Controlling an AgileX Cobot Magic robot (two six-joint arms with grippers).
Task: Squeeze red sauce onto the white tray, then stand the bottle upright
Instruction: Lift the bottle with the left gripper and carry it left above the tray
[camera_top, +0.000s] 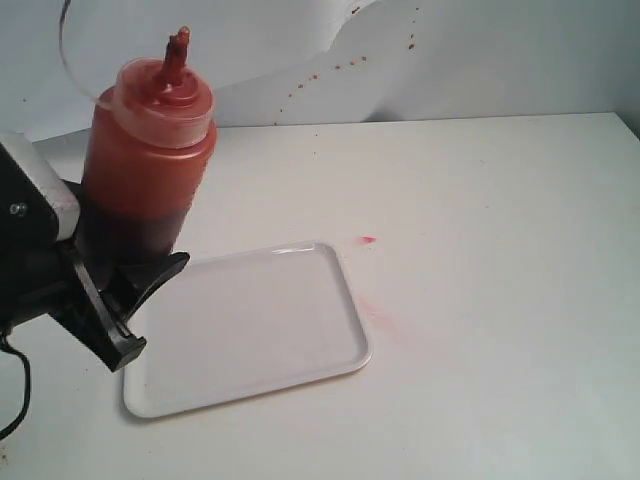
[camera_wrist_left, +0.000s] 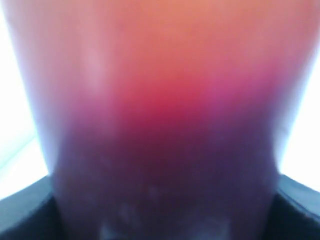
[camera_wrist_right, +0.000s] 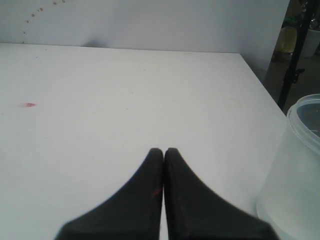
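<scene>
The bottle (camera_top: 150, 150) stands nearly upright at the left, nozzle (camera_top: 177, 52) up, with dark red sauce (camera_top: 135, 225) in its lower part. My left gripper (camera_top: 128, 255) is shut on its lower body; one black finger (camera_top: 150, 276) shows in front and the bottle's base is hidden. In the left wrist view the blurred bottle (camera_wrist_left: 160, 100) fills the frame. The white tray (camera_top: 250, 325) lies flat just right of the bottle, with no sauce visible on it. My right gripper (camera_wrist_right: 164, 150) is shut on nothing over bare table, outside the exterior view.
A small red spot (camera_top: 368, 240) (camera_wrist_right: 29, 105) lies on the table past the tray's far right corner, and a faint pink smear (camera_top: 380, 315) lies right of the tray. A translucent plastic container (camera_wrist_right: 295, 170) stands beside the right gripper. Red specks (camera_top: 330, 68) dot the wall.
</scene>
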